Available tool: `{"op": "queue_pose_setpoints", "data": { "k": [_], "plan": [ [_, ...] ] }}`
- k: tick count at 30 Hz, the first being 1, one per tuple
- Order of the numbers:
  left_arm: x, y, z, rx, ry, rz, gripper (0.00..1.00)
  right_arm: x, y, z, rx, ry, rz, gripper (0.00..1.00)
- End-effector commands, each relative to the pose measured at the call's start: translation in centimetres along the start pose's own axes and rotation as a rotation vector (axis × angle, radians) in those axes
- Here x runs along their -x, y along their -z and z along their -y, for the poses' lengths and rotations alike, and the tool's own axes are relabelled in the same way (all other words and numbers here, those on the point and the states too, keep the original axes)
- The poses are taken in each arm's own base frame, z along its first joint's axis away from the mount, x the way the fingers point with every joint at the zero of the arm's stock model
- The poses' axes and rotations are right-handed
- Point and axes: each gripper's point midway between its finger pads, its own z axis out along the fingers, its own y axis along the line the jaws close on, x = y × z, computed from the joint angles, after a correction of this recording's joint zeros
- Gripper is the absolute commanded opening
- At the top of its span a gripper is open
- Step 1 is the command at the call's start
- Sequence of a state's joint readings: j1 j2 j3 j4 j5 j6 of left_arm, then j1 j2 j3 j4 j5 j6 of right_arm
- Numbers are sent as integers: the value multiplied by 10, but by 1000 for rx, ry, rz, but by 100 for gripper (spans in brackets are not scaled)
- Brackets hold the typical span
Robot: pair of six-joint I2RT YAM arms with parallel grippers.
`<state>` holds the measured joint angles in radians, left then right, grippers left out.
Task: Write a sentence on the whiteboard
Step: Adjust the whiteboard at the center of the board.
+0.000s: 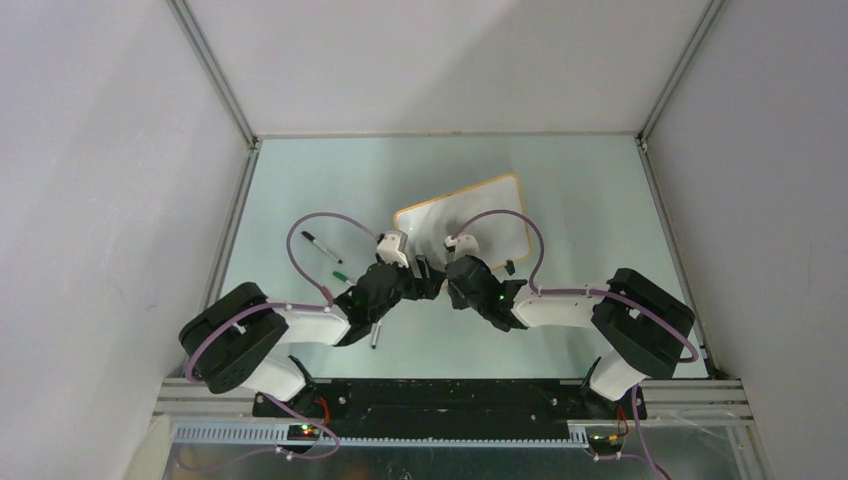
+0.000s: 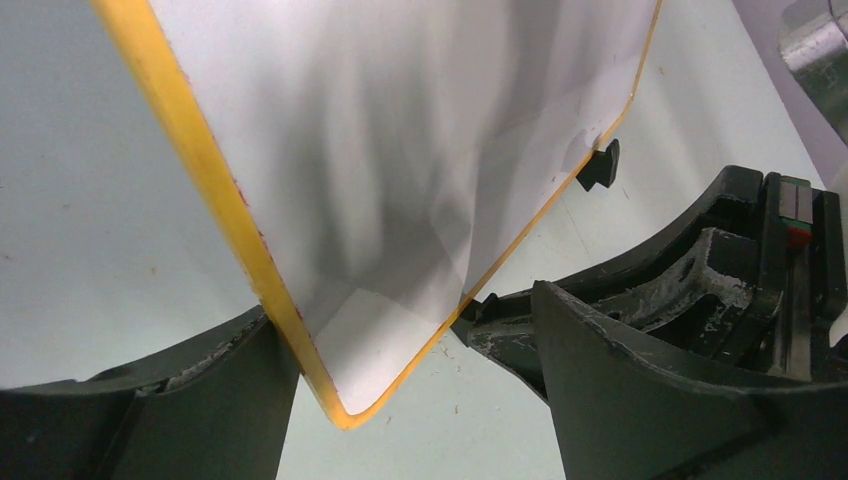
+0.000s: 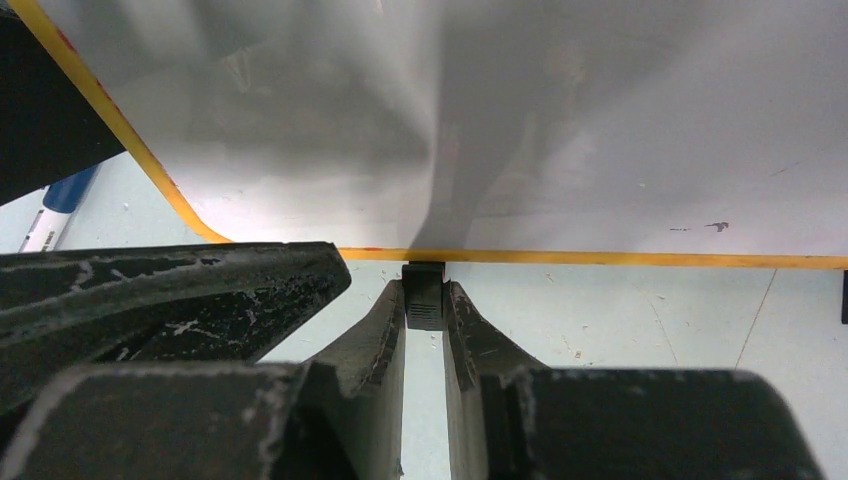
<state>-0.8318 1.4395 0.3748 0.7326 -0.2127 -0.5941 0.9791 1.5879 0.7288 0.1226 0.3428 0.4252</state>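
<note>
Jaws of the right gripper (image 3: 424, 310) were pinched narrow on a small black clip foot (image 3: 424, 285) at the near edge of the whiteboard (image 3: 600, 120), one finger on either side of it. The left gripper (image 2: 410, 400) stood wide, its jaws straddling the board's rounded near corner without closing on it; whether either finger touched the frame I could not tell. The board appeared to lie flat and skewed on the pale green table (image 1: 600, 200), just ahead of both wrists.

It looked a thin, stiff, light panel, likely to slide or pivot on the smooth tabletop under a pen's push, so it wanted pinning. The clip foot and the orange-tan frame seemed the sound places to grip, since the glossy face would be slippery. A second clip foot (image 2: 600, 165) sat further along the same edge.

The face was white and shiny, shadowed by the arms, with a few faint specks and no lettering that I could see. A black marker (image 1: 321, 246) lay on the table to the left, apart from the board
</note>
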Motion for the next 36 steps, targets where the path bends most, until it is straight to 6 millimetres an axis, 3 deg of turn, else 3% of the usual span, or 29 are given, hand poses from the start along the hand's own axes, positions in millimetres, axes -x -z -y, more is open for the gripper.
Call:
{"op": "queue_pose_setpoints", "data": {
  "k": [1, 14, 36],
  "plan": [
    [15, -6, 23, -74, -7, 30, 84, 17, 1, -16, 35, -9, 37, 12],
    [13, -12, 26, -75, -3, 13, 84, 15, -1, -19, 16, 15, 32, 11],
    [26, 35, -24, 88, 104, 173, 90, 6, -11, -28, 4, 61, 35, 10]
  ]
}}
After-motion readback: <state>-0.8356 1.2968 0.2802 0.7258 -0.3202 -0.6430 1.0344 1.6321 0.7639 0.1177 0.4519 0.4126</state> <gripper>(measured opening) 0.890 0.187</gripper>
